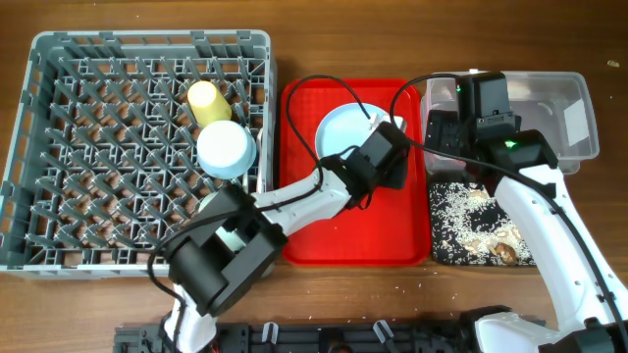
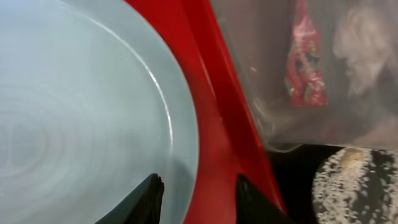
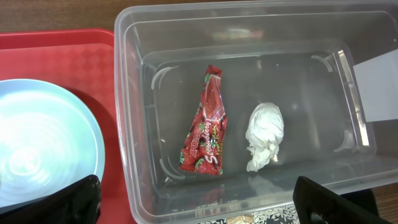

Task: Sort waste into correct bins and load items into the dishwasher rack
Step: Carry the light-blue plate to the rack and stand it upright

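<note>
One light blue plate (image 1: 340, 130) lay on the flat red tray (image 1: 324, 240), in its far half and midway between its left and right sides. The left claw (image 2: 199, 194) stood over the plate's right rim with its two fingers (image 2: 148, 200) apart, one above the plate and the other above the bare red tray, and neither visibly pressed on the rim.

Just right of the red tray sat the one clear plastic tub (image 3: 127, 93), with a white label (image 3: 377, 84) on its far right wall. Inside it lay two pieces of waste, apart from each other: one shiny red crinkled wrapper (image 3: 208, 124) and one crumpled white paper wad (image 3: 264, 134). The right claw (image 3: 196, 193) hung above the tub's near edge, spread wide and empty.

In front of the tub, the one shallow black tray (image 1: 439, 250) held scattered white grains (image 1: 453, 206) with brown food bits (image 1: 502, 251).

On the left of the table (image 1: 294, 49), the grey dishwasher rack (image 1: 49, 147) carried three items near its right wall: one small yellow cup (image 1: 204, 98), just in front of it one light blue bowl (image 1: 227, 147), and nearest the front one pale green bowl.
</note>
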Controlling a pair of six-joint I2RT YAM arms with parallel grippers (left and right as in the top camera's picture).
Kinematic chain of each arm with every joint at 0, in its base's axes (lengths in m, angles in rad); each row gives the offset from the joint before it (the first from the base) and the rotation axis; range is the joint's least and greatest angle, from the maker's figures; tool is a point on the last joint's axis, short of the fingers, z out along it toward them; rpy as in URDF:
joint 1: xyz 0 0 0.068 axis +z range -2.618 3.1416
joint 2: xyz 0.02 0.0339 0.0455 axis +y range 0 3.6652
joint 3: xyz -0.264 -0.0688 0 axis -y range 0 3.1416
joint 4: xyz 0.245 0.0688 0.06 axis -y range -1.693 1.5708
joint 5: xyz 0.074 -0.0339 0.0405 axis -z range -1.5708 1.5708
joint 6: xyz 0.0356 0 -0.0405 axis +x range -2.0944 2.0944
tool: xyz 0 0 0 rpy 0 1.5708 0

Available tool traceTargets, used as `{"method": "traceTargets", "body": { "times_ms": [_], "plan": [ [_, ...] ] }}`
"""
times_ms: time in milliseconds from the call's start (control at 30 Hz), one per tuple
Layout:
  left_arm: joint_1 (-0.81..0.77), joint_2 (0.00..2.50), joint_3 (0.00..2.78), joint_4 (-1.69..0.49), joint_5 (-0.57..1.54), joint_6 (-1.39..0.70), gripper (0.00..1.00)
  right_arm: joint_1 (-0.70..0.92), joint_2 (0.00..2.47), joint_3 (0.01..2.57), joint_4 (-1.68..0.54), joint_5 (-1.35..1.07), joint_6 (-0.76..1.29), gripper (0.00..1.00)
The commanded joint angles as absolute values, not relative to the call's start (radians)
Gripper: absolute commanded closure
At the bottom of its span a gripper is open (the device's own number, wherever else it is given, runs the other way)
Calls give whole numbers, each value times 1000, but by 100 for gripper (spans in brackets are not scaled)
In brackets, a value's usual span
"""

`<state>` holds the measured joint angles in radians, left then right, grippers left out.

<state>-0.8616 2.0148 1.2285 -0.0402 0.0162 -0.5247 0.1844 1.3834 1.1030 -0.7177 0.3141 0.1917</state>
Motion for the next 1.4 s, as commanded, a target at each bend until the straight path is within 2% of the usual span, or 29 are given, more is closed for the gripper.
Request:
{"method": "traceTargets", "body": {
  "times_ms": [0, 200, 267, 300, 433, 600, 667, 700, 800, 933, 1100, 1300, 1367],
  "plan": [
    [-868, 2061, 1229, -37, -27, -501, 62, 186, 1384, 1118, -715, 311, 184, 0],
    [-873, 2120, 1229, -40, -28, -466, 67, 186, 1384, 1118, -715, 311, 184, 0],
    [-873, 2129, 1229, -58, -31, -420, 82, 186, 1384, 1118, -715, 311, 184, 0],
    [-870, 2117, 1229, -66, -93, -418, 96, 186, 1384, 1118, -715, 311, 184, 0],
    [-852, 1987, 1229, -112, -125, -419, 96, 186, 1384, 1118, -715, 311, 183, 0],
    [-783, 1617, 1229, -258, -83, -426, 96, 186, 1384, 1118, -715, 311, 183, 0],
    [-686, 1377, 1229, -350, 22, -426, 96, 186, 1384, 1118, -715, 311, 184, 0],
    [-650, 1329, 1229, -359, 54, -429, 96, 186, 1384, 1118, -715, 311, 184, 0],
    [-434, 1219, 1229, -403, 324, -501, 96, 186, 1384, 1118, -715, 311, 183, 0],
    [-113, 1279, 1229, -409, 809, -586, 96, 186, 1384, 1118, -715, 311, 184, 0],
    [93, 1515, 1229, -315, 1233, -586, 96, 186, 1384, 1118, -715, 311, 184, 0],
    [110, 1721, 1229, -191, 1255, -638, 96, 186, 1384, 1118, -715, 311, 184, 0],
    [110, 1732, 1229, -183, 1155, -637, 88, 186, 1384, 1118, -715, 311, 183, 0]
  ]
}}
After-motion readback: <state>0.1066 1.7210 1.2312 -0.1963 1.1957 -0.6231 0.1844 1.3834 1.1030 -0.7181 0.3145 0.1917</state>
